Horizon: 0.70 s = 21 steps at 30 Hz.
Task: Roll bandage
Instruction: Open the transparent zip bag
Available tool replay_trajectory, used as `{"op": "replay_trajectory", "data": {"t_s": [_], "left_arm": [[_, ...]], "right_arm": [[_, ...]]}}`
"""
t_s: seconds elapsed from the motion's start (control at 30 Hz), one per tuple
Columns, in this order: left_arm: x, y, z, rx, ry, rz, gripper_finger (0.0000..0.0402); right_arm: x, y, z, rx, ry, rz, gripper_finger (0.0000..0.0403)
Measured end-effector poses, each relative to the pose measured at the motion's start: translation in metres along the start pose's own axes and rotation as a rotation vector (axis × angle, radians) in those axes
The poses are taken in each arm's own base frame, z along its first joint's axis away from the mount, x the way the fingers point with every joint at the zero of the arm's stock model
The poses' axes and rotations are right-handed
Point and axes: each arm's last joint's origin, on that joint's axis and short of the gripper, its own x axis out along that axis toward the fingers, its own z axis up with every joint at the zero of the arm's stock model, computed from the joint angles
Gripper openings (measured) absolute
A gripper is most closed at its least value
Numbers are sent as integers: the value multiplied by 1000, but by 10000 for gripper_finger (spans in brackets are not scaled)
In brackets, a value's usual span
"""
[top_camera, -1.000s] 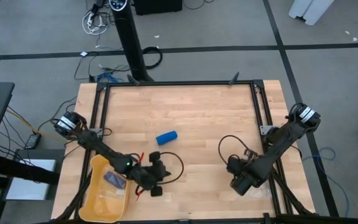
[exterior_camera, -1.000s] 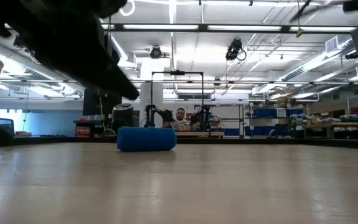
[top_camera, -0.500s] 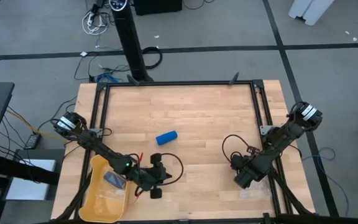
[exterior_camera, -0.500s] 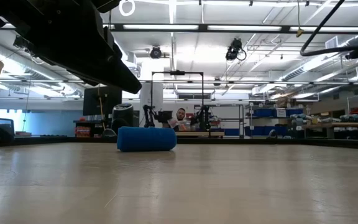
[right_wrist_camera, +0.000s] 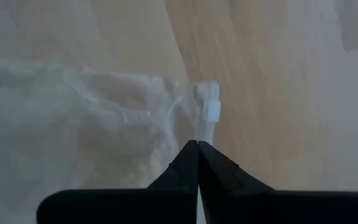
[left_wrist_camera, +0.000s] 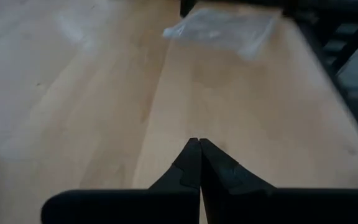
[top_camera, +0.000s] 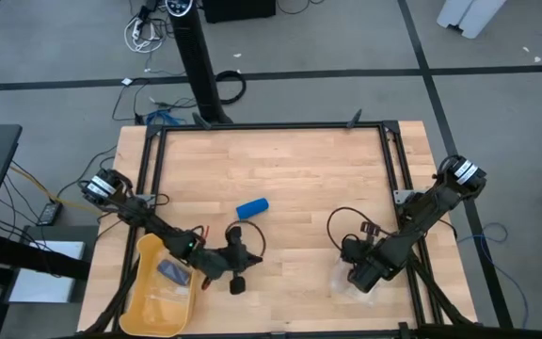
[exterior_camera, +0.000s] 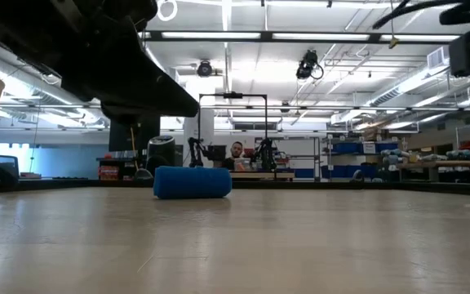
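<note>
Since half a second ago, the right gripper point(top_camera: 362, 274) is sitting slightly further toward 7 o'clock, and its jaws, parted a moment before, are now pressing together at the edge of the clear bag point(right_wrist_camera: 73, 124), though whether they are pinching it I cannot tell. Also shifted, the left gripper point(top_camera: 236, 283) is now pointing more level, toward the right, jaws together and holding nothing.

At the table's point(top_camera: 290, 160) centre, a touch toward 10 o'clock, the bandage point(top_camera: 252, 208) is lying as a small blue roll, touched by neither gripper. Open wood is spreading around it on every side, widest toward 12 o'clock; the left gripper is lying near it at 6 o'clock, the right gripper well apart at 4 o'clock. From table height the bandage is resting alone on the bare surface.

Over the table's 8 o'clock corner, a yellow tray point(top_camera: 149, 306) is holding a small dark packet point(top_camera: 172, 273). By the right edge at 4 o'clock, the clear bag is lying flat under the right gripper.
</note>
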Motion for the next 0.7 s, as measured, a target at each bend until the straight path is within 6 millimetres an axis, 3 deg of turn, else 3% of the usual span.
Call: {"op": "replay_trajectory", "data": {"t_s": [0.2, 0.53, 0.7], "left_arm": [[-5, 8, -9, -97, -52, -72, 11], [-5, 8, -9, -101, -47, -96, 26], [-5, 8, -9, -100, -47, -96, 26]], "right_arm": [[1, -2, 4, 101, 17, 4, 23], [26, -10, -6, 151, 76, 56, 112], [33, -13, -10, 142, 80, 66, 114]]}}
